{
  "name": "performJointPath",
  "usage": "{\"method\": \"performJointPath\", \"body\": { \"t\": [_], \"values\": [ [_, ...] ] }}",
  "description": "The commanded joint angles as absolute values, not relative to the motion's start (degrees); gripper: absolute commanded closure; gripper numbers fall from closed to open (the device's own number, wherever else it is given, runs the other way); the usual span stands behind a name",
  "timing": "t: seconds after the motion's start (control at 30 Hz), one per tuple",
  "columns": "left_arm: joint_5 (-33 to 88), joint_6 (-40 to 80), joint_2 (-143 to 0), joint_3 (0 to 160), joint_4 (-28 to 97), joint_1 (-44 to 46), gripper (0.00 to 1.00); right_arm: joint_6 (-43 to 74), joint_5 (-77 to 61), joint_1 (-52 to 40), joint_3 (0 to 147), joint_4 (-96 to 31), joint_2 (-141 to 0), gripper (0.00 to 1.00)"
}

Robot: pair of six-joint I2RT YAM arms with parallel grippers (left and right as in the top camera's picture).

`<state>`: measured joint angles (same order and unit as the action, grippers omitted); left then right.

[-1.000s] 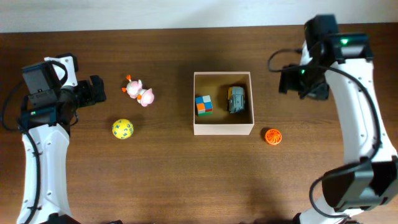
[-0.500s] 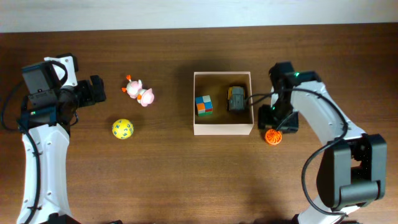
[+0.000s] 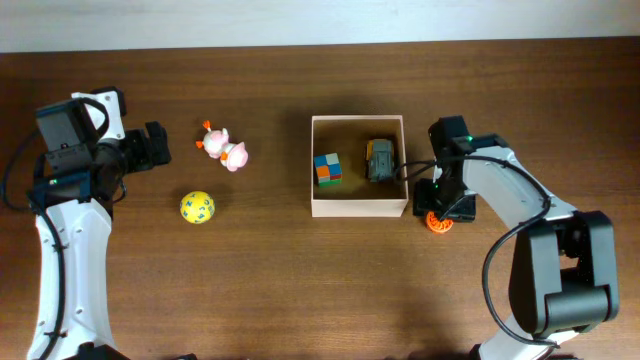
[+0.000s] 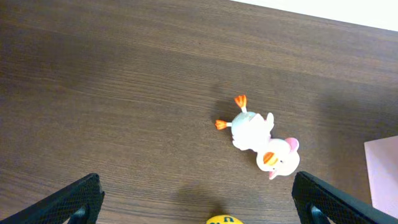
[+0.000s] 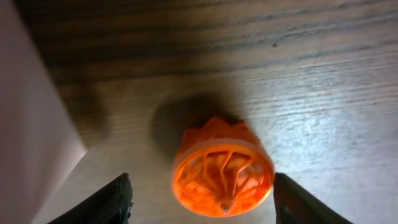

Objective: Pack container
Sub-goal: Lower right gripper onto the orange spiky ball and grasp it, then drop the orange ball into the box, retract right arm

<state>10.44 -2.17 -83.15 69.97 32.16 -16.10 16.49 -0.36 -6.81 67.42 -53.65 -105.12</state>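
The container [image 3: 358, 208] is a square white-walled box with a tan inside at the table's middle; its wall also shows at the left of the right wrist view [image 5: 31, 124]. Inside lie a multicoloured cube [image 3: 327, 169] and a grey toy car [image 3: 379, 160]. An orange lattice ball [image 3: 438, 222] sits just right of the box. My right gripper [image 3: 440, 210] is low over it, open, its fingers on either side of the ball [image 5: 222, 168] in the right wrist view. My left gripper [image 3: 158, 145] is open and empty at the far left.
A white-and-pink duck toy [image 3: 225, 148] lies left of the box and shows in the left wrist view [image 4: 261, 138]. A yellow ball with blue marks [image 3: 197, 207] lies below it; its top shows in the left wrist view [image 4: 225, 219].
My right arm has come down from the back right to the orange ball beside the box and now straddles it. The left arm has not moved.
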Motion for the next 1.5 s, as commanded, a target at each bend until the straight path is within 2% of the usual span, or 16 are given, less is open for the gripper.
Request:
{"method": "performJointPath", "body": {
  "t": [0.0,0.17,0.37,0.5,0.9,1.07,1.27,1.47],
  "values": [
    [10.24,-3.05,-83.68,71.09,32.21,-16.29,0.01,17.02,2.09,-6.68,65.52,-52.16,-105.36,0.33],
    [10.24,-3.03,-83.68,71.09,32.21,-16.29,0.01,17.02,2.00,-6.68,63.55,-50.30,-105.36,0.35],
    [10.24,-3.05,-83.68,71.09,32.23,-16.29,0.01,17.02,2.22,-6.68,63.22,-49.47,-105.36,0.52],
    [10.24,-3.05,-83.68,71.09,32.23,-16.29,0.01,16.99,2.24,-6.68,63.81,-49.23,-105.25,0.57],
    [10.22,-3.05,-83.68,71.09,32.21,-16.29,0.01,16.95,3.22,-7.16,78.11,-57.36,-97.60,0.57],
    [10.22,-3.05,-83.68,71.09,32.21,-16.29,0.01,16.97,1.93,-11.00,86.15,-60.66,-94.08,0.57],
    [10.24,-3.05,-83.68,71.09,32.21,-16.29,0.01,16.99,1.78,-19.51,87.18,-53.17,-94.63,0.57],
    [10.24,-3.03,-83.68,71.09,32.21,-16.29,0.01,16.97,3.07,-24.80,86.91,-44.45,-101.58,0.56]
  ]
}}
